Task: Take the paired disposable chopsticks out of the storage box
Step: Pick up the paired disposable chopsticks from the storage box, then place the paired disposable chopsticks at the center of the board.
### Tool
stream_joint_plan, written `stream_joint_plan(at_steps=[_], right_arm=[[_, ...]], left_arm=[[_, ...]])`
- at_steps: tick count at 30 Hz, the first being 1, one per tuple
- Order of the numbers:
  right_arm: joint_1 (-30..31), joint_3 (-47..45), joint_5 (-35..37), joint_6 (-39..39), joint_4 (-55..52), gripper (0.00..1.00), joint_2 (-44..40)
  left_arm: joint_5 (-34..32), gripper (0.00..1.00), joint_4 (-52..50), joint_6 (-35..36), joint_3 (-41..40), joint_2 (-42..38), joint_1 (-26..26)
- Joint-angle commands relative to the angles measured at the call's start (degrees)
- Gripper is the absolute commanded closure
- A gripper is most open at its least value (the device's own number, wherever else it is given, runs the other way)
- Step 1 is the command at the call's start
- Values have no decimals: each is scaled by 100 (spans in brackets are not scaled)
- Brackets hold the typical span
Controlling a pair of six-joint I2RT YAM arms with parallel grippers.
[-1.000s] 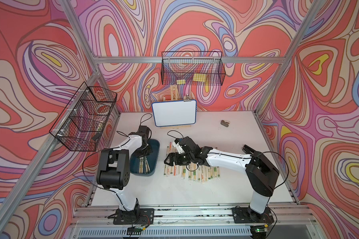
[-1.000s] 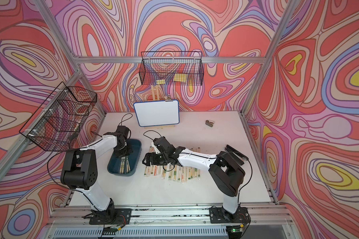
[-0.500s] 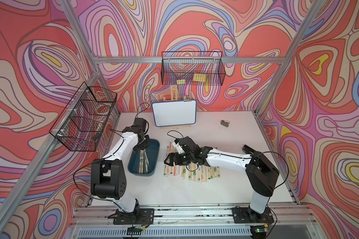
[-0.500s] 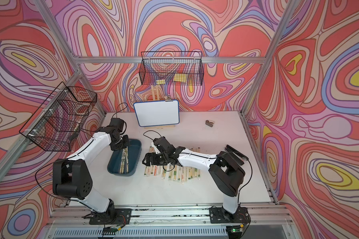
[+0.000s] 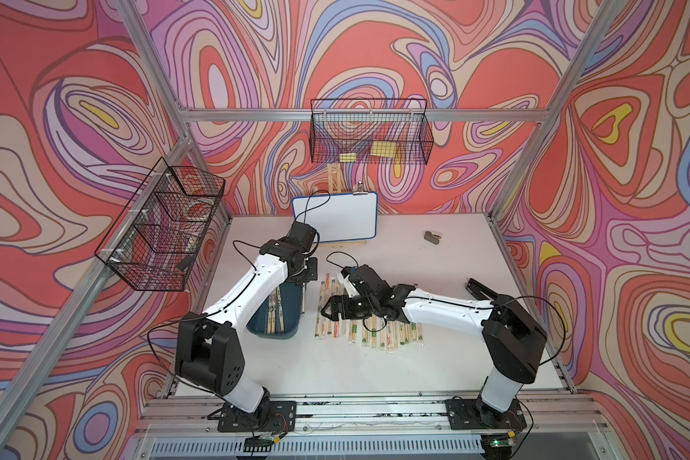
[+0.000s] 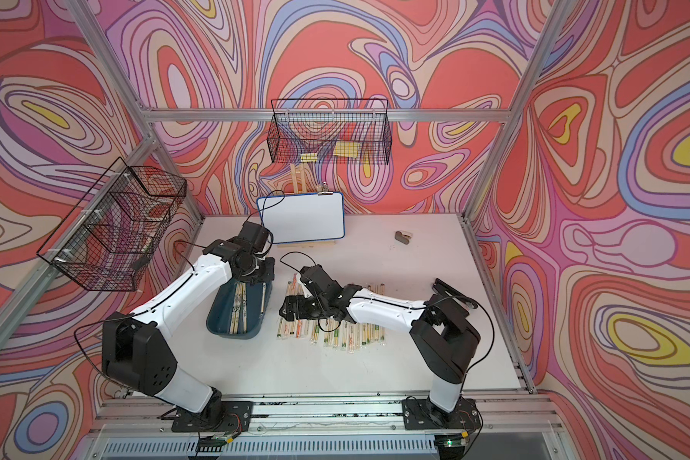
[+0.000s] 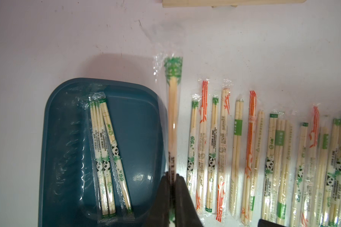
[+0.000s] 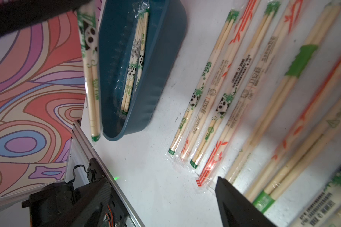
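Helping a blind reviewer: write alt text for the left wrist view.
The left end effector is shut on one sleeved chopstick pair by the teal box's edge. A few pairs lie in the box; many more lie in a row on the white table.

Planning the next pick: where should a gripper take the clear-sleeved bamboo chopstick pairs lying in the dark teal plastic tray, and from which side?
Probably from straight above, at mid-length near the panda print, jaws closing across the thin width. The clear-sleeved bamboo chopstick pairs lie flat along the dark teal plastic tray, ends near its short walls, bare floor either side.
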Motion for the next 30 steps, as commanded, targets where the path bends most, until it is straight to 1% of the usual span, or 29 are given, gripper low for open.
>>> stream_joint_plan(at_steps=[1, 8, 16, 23, 30], right_arm=[[41, -253, 203, 2, -14, 11, -289], [33, -688, 235, 84, 91, 11, -443], [34, -898, 255, 110, 130, 11, -548], [35, -920, 206, 148, 183, 11, -541], [40, -877, 198, 131, 142, 11, -532]], left_arm=[[-151, 98, -53, -14, 61, 310, -197], [-300, 100, 79, -106, 66, 1060, -469], [-403, 100, 278, -124, -42, 1604, -515], [-413, 99, 413, -106, -139, 1883, -539], [-334, 96, 503, -149, -228, 1989, -537]])
